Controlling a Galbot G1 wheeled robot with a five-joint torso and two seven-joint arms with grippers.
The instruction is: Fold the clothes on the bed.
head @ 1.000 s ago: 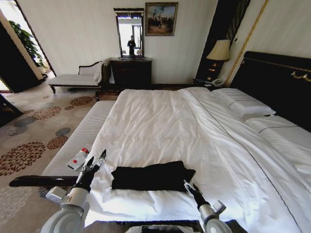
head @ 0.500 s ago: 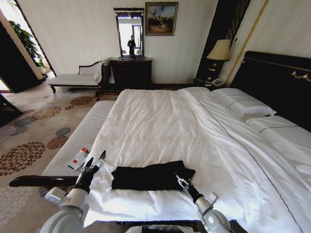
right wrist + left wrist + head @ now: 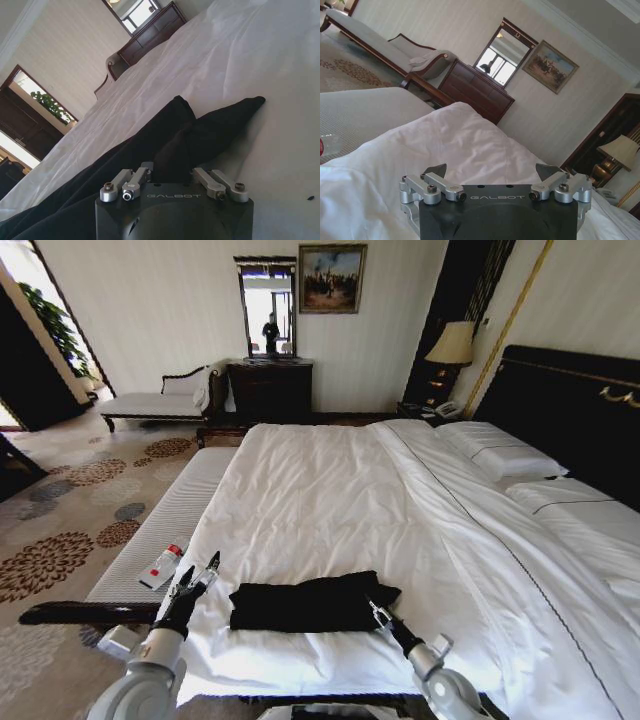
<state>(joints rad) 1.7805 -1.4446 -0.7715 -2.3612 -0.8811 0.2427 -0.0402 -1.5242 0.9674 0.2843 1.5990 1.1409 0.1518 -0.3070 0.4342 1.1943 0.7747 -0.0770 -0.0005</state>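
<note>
A black T-shirt [image 3: 310, 603] lies folded into a flat band near the foot edge of the bed [image 3: 330, 490], on its white duvet. My right gripper [image 3: 376, 611] is at the shirt's right end. In the right wrist view its jaws are drawn in, and my right gripper [image 3: 170, 172] is closing on a raised fold of the black cloth [image 3: 200, 135]. My left gripper [image 3: 196, 580] hovers just off the shirt's left end, over the duvet's edge. In the left wrist view my left gripper [image 3: 492, 170] is open, with white duvet [image 3: 445, 145] and the room beyond it.
A grey upholstered bench [image 3: 170, 520] runs along the bed's left side, with a red-capped bottle [image 3: 162, 565] on it. Pillows [image 3: 500, 455] and a dark headboard [image 3: 570, 410] are at the right. A chaise [image 3: 155, 400] and a dresser [image 3: 270, 390] stand by the far wall.
My right gripper has moved in from the bare duvet to the shirt's right end and is closing on the cloth. The left arm and the shirt have hardly shifted.
</note>
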